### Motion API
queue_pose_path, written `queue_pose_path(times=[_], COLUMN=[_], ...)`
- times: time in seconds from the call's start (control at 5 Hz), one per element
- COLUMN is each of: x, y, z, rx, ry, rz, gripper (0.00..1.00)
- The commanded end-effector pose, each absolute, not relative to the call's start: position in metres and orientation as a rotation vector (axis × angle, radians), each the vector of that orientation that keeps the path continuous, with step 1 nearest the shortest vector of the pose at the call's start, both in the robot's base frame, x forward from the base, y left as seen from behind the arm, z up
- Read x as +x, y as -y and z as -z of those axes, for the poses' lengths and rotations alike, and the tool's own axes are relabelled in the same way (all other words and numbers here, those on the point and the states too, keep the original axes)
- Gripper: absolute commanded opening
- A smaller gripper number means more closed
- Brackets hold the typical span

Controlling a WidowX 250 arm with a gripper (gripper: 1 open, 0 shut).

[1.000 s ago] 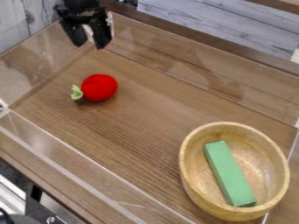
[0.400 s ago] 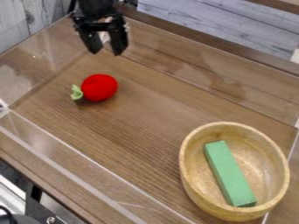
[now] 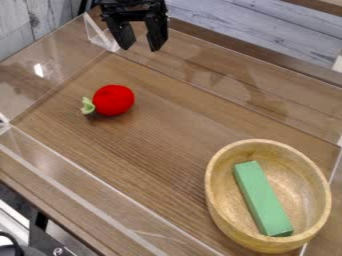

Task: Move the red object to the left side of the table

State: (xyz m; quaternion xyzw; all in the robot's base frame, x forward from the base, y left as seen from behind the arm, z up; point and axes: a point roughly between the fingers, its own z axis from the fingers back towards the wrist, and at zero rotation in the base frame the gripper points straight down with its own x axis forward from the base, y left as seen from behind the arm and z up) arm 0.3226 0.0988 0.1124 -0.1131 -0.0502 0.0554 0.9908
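- Black gripper (image 3: 139, 40) hangs at the far edge of the scene, near the top of the view and a little left of centre, pointing downward toward the tabletop.
- Its two dark fingers (image 3: 123, 34) are spread apart with a clear gap between them, and nothing sits in that gap; the gripper holds nothing.
- Fingertips hover above the wood, close to the far clear wall, and are not touching any object.
- Red object (image 3: 112, 99) lies on the table (image 3: 187, 120) in the left half of the scene, nearer to the viewer than the gripper and well apart from it.
- This small matte toy fruit has a little green leafy stem that points to the left, toward the left acrylic wall.
- It rests on bare wood grain, with open tabletop all around it, touching neither wall nor any other object.
- Wooden bowl (image 3: 222, 205) sits in the near right corner of the table, well apart from the red object.
- Green rectangular block (image 3: 262, 198) lies inside the bowl, tilted on a diagonal, with one end toward the far left of the bowl and the other toward its near right.
- Low clear acrylic walls (image 3: 60, 45) run along the edges of the table, catching pale reflections on the far and left sides.
- Pale wooden planks (image 3: 267, 20) show beyond the far wall.
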Motion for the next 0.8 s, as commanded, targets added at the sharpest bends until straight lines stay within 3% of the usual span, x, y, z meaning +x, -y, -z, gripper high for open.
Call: queue_pose_path(times=[0.0, 0.4, 0.6], x=[0.314, 0.320, 0.313], y=[-0.088, -0.060, -0.064], z=[-0.123, -0.096, -0.106], rx=[-0.178, -0.119, -0.097], ry=[0.137, 0.145, 0.163], rz=[-0.089, -0.053, 0.017], gripper=[1.00, 1.00, 1.00])
